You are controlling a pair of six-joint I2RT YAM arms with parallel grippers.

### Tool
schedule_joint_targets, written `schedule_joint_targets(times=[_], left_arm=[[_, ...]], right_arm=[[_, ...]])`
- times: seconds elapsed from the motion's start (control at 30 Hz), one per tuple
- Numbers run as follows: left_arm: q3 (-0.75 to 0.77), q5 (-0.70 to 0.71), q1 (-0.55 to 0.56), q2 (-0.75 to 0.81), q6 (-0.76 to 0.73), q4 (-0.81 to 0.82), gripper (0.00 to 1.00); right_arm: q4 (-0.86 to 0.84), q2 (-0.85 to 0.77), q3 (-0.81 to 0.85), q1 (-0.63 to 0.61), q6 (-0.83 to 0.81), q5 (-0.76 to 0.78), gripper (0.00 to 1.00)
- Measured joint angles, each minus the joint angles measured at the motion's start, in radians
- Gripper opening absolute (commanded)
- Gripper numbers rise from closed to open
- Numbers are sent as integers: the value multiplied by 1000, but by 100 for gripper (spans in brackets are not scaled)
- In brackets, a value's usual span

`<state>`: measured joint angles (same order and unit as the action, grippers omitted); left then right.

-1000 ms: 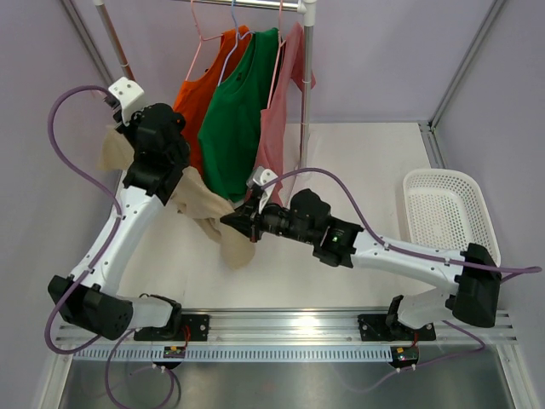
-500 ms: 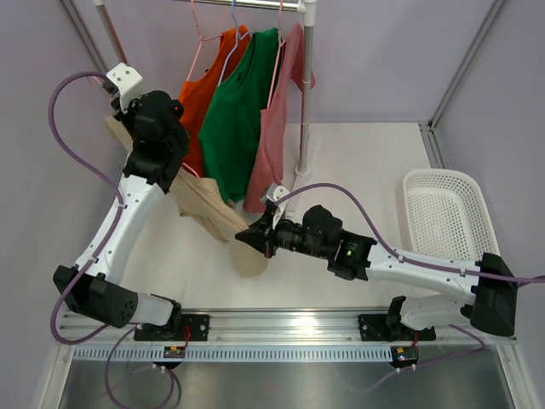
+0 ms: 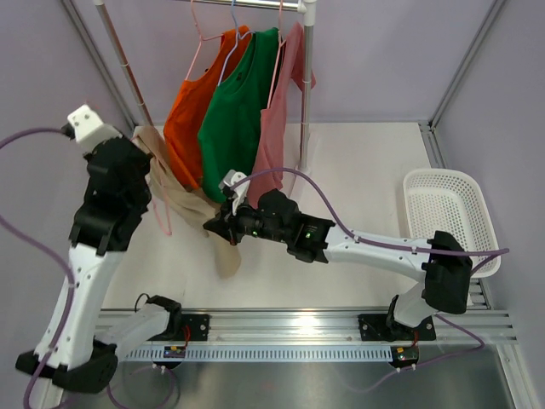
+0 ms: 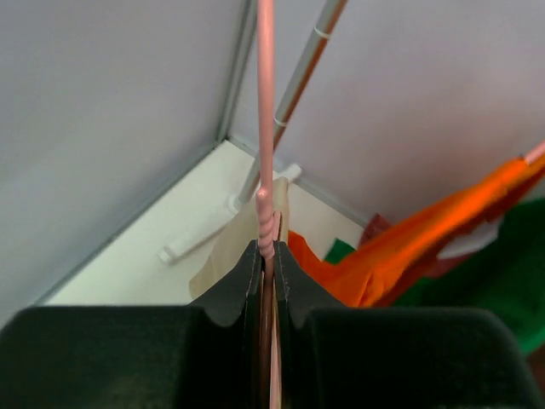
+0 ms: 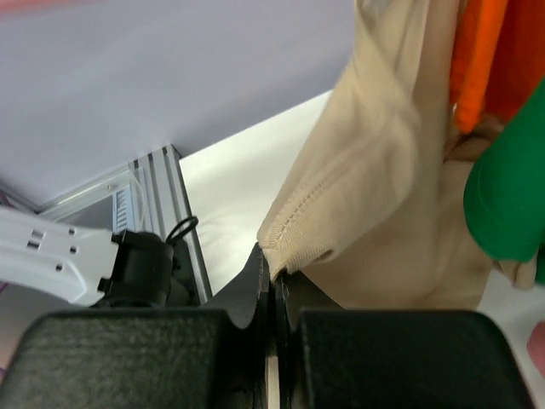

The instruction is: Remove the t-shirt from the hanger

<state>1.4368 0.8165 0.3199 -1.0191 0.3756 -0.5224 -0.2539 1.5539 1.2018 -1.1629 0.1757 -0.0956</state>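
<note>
The left arm's fingers (image 4: pixel 254 260) are clenched on the neck of a thin pink wire hanger (image 4: pixel 266 128); the right arm's fingers (image 5: pixel 261 268) pinch a hem of the beige fabric t-shirt (image 5: pixel 383 153). The shirt sags between both arms above the white desk (image 3: pixel 366 170).

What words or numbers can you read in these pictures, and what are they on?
None can be read anywhere.
Beige t-shirt, pink hanger, orange shirt, green shirt, pink shirt: plain, no print.
Small parts on the rail: too small to tell any lettering.
</note>
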Motion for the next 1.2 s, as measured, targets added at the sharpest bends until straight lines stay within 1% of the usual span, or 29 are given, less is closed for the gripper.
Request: schedule_joint_targets(times=[0.1,0.17,0.23,0.3,0.4,0.53,0.6,0.73,0.87,0.9,0.97,1.03,1.1,1.2], left_arm=[[-103,-97,0,164,49,-63,0],[-126,-162,0,245,68,-119,0],[-120,-217,0,287,90,-169,0],[-85,-280,0,300,113,-242,0],[-46,-341,0,299,125,-301,0],[-24,-346,0,304,117,-350,0],[-2,-339,0,305,96,-367,0],[29,-264,0,305,29,-360,0],[-15,-187,0,314,-73,-282,0],[-31,-174,0,316,-96,-265,0],[-51,-154,0,314,-150,-220,0],[-54,-156,0,305,-198,-176,0],[-43,-164,0,282,-240,-137,0],[-8,-198,-8,217,-290,-83,0]], right_arm=[[18,19,57,0,-6,2,0],[23,26,84,0,-11,8,0],[26,35,105,0,-16,21,0],[32,40,109,0,-18,30,0],[56,45,108,-1,-18,31,0],[84,32,85,-1,-15,31,0],[122,-3,48,-1,-14,22,0],[267,-148,-34,-2,-14,18,0],[414,-292,-31,5,-10,94,0],[461,-313,-8,21,-5,97,0],[573,-308,102,95,8,97,0],[631,-282,203,181,13,121,0],[685,-275,267,237,12,165,0],[771,-275,338,311,12,182,0]])
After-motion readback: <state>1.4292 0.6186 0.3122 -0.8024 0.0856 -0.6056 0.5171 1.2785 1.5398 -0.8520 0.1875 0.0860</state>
